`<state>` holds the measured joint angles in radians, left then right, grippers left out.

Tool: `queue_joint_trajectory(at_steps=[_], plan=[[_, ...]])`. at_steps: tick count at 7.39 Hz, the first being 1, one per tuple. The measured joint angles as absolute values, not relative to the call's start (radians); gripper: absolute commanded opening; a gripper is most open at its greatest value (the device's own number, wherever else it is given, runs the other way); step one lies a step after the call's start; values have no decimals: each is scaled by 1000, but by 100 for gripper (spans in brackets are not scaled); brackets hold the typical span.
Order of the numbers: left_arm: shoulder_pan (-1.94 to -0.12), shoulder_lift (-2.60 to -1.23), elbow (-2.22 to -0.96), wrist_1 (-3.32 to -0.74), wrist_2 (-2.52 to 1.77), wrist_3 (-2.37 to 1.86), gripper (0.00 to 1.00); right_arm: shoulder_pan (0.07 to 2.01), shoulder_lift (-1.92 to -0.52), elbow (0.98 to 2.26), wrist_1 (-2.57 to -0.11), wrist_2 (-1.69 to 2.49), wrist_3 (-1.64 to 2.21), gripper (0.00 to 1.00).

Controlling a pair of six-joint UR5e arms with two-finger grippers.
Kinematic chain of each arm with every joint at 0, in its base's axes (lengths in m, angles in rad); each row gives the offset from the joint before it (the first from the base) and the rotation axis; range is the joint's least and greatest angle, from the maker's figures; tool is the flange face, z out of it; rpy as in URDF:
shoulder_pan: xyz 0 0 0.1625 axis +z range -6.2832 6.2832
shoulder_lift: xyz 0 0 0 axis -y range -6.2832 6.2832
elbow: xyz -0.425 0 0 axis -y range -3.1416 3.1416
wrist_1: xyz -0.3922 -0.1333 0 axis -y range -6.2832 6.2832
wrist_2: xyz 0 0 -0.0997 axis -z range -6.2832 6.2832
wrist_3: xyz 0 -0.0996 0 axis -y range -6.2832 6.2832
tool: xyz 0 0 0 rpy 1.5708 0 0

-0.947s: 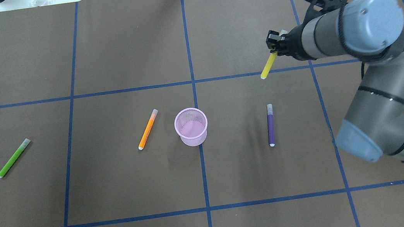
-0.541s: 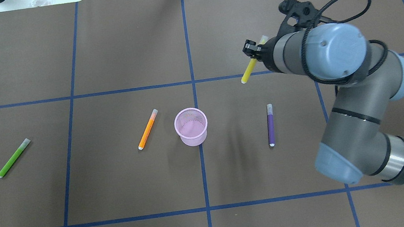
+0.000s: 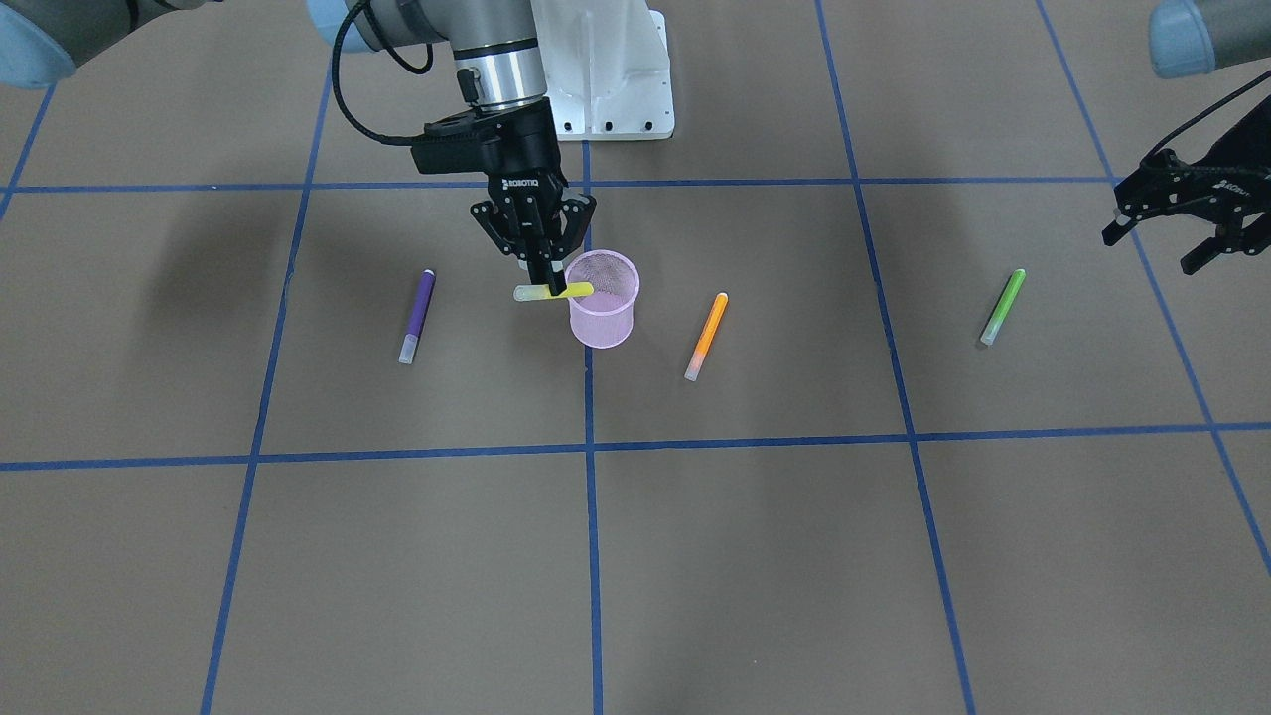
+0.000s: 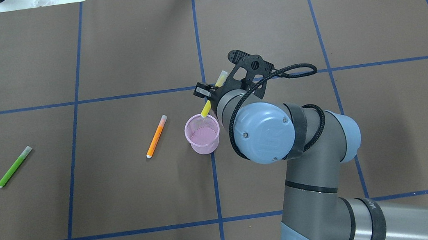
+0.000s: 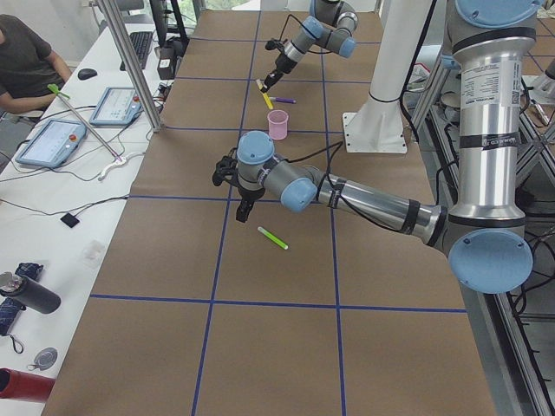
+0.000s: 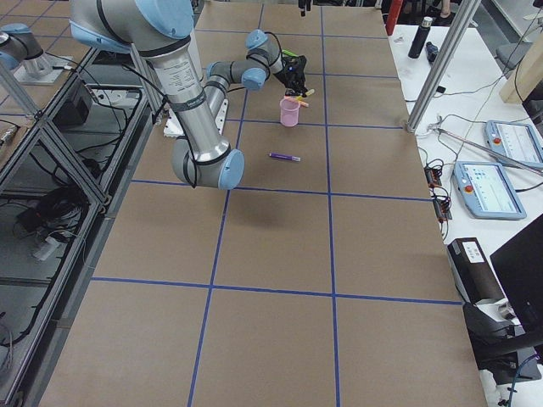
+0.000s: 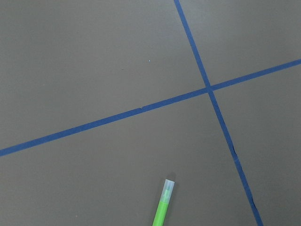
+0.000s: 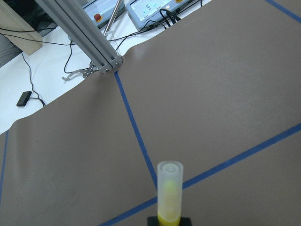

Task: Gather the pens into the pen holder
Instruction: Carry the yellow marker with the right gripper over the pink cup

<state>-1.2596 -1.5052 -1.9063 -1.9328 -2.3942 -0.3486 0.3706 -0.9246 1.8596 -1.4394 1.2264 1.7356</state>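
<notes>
The pink mesh pen holder (image 4: 202, 148) (image 3: 602, 328) stands near the table's middle. My right gripper (image 3: 544, 285) (image 4: 208, 98) is shut on the yellow pen (image 3: 556, 292) (image 4: 206, 109) (image 8: 169, 188). That pen is tilted, with its lower end over the holder's rim. The orange pen (image 4: 156, 136) (image 3: 706, 336) lies just left of the holder in the overhead view. The purple pen (image 3: 417, 316) lies on the other side, hidden by my right arm in the overhead view. The green pen (image 4: 14, 167) (image 3: 1001, 306) (image 7: 162, 207) lies far left. My left gripper (image 3: 1149, 253) hovers open near it.
Blue tape lines grid the brown table cover. The white robot base (image 3: 616, 79) sits at the table's robot side. A metal frame post (image 8: 80, 28) rises at the far edge. Beyond it are a desk with tablets (image 5: 52, 139) and a seated person (image 5: 26, 61).
My right arm has swung left with the yellow pen, from a little right of the pen holder to the pen holder. It now covers the purple pen in the overhead view.
</notes>
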Motion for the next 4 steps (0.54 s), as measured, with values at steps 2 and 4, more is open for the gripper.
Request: queue_joint_trajectory(at_steps=[2,4], plan=[[-1259,-1505,-1906,-1933,-2393,-351,100,349,-921,1849,-1439,1223,1734,33],[-1258,-1507,-1908,-1933,-2393,-352,100,327,-928,1834,-1440,1217,1733,50]])
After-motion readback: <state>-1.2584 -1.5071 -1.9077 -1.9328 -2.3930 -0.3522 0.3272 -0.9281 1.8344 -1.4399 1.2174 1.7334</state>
